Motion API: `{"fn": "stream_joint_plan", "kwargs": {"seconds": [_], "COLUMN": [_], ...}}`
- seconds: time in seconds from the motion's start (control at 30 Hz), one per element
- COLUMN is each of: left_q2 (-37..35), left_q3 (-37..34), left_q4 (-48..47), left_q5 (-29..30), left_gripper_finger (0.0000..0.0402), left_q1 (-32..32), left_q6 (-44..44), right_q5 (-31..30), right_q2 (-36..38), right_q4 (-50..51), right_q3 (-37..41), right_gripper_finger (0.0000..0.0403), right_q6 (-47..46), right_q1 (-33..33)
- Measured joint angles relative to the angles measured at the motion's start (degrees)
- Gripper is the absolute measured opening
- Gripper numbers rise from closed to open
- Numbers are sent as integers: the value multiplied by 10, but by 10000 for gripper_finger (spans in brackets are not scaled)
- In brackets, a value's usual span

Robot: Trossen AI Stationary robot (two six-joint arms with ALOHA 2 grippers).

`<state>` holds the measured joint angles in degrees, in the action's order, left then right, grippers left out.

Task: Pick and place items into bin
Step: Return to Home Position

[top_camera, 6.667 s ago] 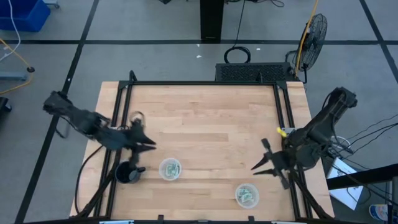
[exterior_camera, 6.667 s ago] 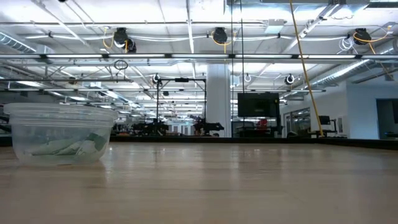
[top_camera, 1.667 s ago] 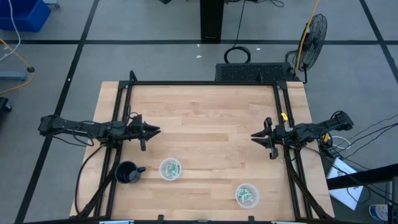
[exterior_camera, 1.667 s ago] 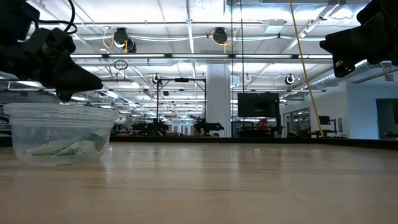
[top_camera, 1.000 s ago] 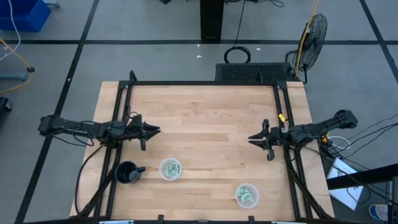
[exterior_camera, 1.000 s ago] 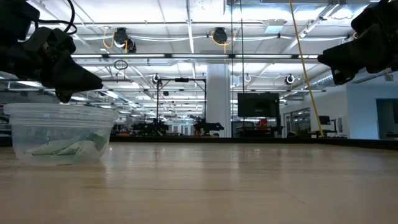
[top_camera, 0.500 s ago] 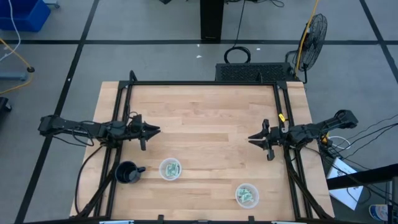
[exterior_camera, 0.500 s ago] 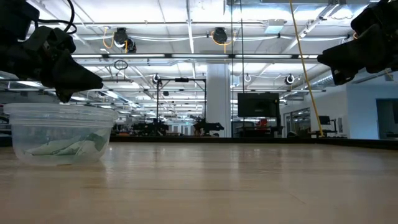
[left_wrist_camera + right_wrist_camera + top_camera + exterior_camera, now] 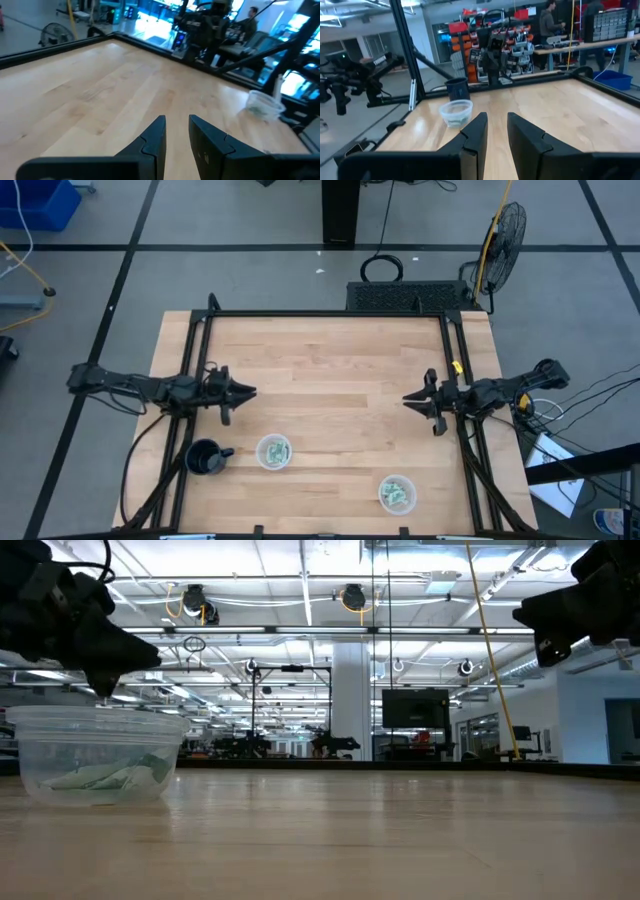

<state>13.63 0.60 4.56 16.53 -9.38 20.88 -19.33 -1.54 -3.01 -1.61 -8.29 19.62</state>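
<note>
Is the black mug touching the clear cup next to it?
Apart. The high view shows bare table between the black mug and the clear cup.

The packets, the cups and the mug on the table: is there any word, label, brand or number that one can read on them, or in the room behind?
No text can be read in any view.
Packets in the clear cups: print too small to read.
Black mug: no marking shows.
Room behind the table: signs and screens too blurred to read.
</note>
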Motion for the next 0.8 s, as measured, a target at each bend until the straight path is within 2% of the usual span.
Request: {"fn": "stream_joint_plan", "kwargs": {"seconds": [0.3,0.63,0.8], "left_q2": [-53,-133,-134], "left_q3": [0,0,0], "left_q4": [0,0,12], "left_q5": [0,0,0], "left_gripper_finger": [88,88,88], "left_q1": [-29,-34,-34], "left_q6": [0,-1,-1], "right_q5": [0,0,0], "right_q2": [7,15,15], "right_q4": [-2,-6,-7], "right_q3": [0,0,0], "right_gripper_finger": [70,70,70], "right_q6": [0,0,0], "right_q1": [0,0,0]}}
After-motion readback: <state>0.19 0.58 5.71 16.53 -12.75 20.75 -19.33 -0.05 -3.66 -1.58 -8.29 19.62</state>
